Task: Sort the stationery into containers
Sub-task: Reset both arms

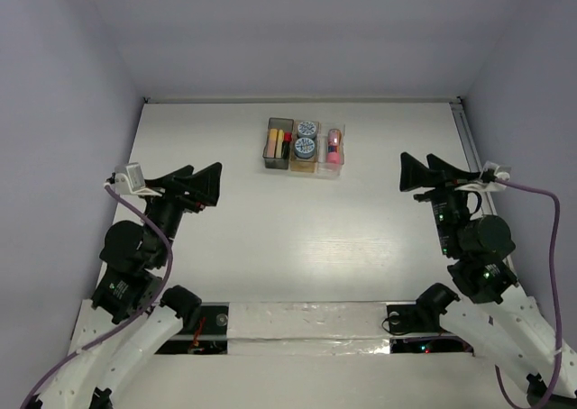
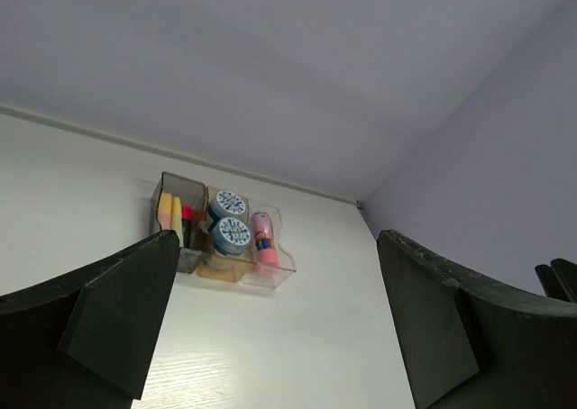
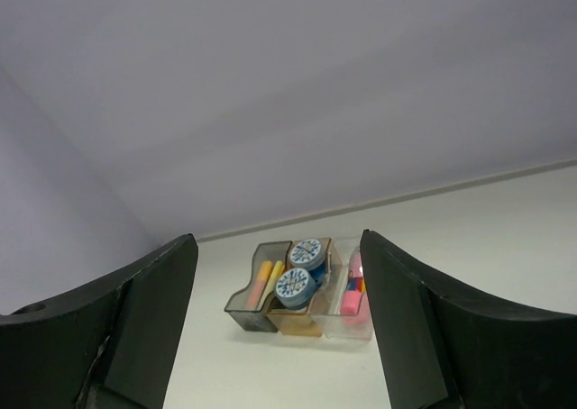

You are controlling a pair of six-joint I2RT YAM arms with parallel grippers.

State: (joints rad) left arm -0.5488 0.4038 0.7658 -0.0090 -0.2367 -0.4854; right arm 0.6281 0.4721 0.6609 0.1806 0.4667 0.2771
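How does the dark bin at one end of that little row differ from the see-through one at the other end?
The dark grey bin is smoky and dark; the clear bin is transparent. The dark grey bin holds yellow and orange highlighters; the clear bin holds a pink bottle. Both are open-topped, flanking the amber bin.

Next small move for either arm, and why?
Probably none beyond parking: highlighters sit in the grey bin, tape rolls in the amber bin, pink bottle in the clear bin, no loose item in view, left gripper and right gripper open, empty.
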